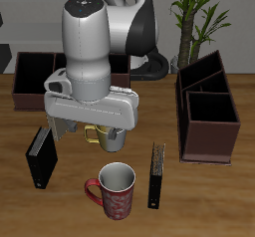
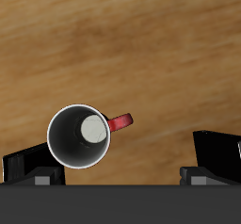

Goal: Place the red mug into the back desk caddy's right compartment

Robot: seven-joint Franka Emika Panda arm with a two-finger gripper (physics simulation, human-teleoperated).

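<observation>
The red mug (image 1: 116,190) with white speckles stands upright near the table's front edge. In the wrist view it (image 2: 80,136) shows from above, white inside, red handle sticking out. My gripper (image 2: 120,164) is open and empty, well above the mug, which lies off-centre, nearer one finger (image 2: 33,165). In the exterior view the white hand (image 1: 95,108) hangs over the table's middle. The back desk caddy (image 1: 32,79) is a wide dark-brown strip at the back; one large end section shows, the rest is hidden behind the arm.
A pale grey mug with a yellow handle (image 1: 109,137) stands under the hand. Two black books (image 1: 42,157) (image 1: 156,176) stand on either side of the red mug. A second dark-brown caddy (image 1: 208,110) sits end-on at the table's side. A plant (image 1: 199,17) stands behind.
</observation>
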